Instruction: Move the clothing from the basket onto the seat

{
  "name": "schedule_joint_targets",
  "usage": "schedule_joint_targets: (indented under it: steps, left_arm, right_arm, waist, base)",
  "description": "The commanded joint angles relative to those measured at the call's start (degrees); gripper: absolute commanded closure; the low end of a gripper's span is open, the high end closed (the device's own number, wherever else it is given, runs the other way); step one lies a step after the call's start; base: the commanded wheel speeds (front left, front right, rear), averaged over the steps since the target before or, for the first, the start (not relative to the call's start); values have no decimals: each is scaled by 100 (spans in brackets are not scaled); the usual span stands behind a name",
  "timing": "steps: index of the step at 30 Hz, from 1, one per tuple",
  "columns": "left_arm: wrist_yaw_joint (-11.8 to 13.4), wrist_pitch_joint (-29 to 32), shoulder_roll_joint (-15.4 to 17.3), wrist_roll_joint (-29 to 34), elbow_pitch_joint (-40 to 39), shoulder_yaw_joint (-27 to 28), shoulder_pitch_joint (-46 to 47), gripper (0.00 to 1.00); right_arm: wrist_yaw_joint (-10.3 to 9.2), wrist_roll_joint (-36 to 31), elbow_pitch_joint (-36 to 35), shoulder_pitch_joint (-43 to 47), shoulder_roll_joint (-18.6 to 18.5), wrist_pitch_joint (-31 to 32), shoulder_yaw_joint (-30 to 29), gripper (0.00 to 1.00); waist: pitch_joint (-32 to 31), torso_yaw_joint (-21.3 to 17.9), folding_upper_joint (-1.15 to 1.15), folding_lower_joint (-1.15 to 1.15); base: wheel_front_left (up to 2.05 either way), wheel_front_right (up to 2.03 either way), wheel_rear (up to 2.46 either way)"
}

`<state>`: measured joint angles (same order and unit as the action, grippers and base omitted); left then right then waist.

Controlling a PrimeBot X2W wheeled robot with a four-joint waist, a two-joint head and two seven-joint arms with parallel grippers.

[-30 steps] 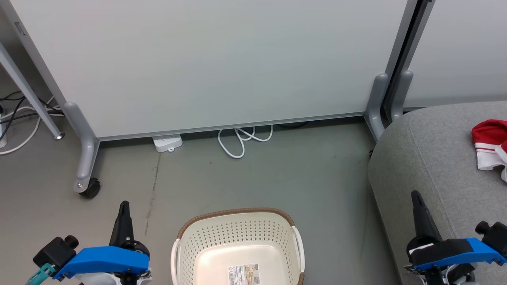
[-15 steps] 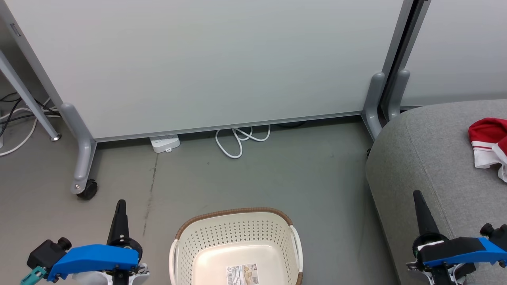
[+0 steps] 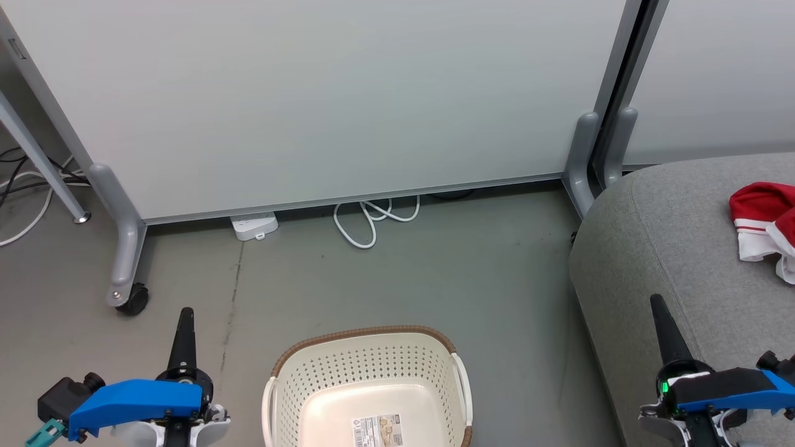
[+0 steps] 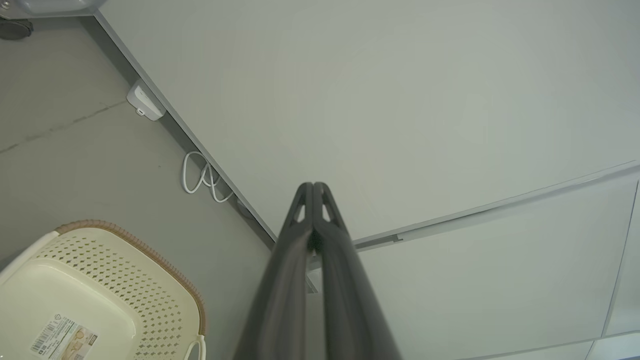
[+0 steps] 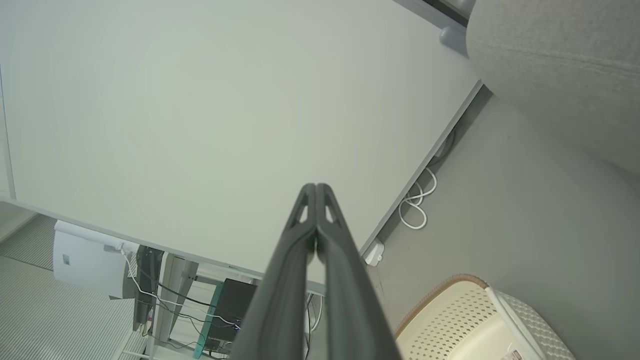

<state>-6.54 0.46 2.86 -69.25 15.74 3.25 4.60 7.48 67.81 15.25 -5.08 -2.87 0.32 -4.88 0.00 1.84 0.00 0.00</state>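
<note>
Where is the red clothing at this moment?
In the head view the red clothing lies on the grey seat at the far right edge, partly cut off by the frame, well away from the basket at the bottom centre.

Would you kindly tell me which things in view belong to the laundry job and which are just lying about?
Job:
red clothing, lying on the grey seat
cream basket, no clothes visible inside

Lying about:
power strip
looped white cable
wheeled partition panels
</note>
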Motion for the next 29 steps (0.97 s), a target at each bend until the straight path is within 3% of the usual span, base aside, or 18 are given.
schedule_joint_targets:
  steps: [1,29]
  left_arm:
    - [-44,46,4,-140,-67,56,129,100]
    - [-85,389,3,-1420,-135,230,179,100]
  right_arm:
    - [2,171,-72,-112,-6,46,-22,100]
    - [3,1526,-109,-127,-3,397,-111,100]
  waist:
    - [0,-5,0,0]
    - [10,-101,0,0]
  base:
    - [0,0,0]
    - [0,0,0]
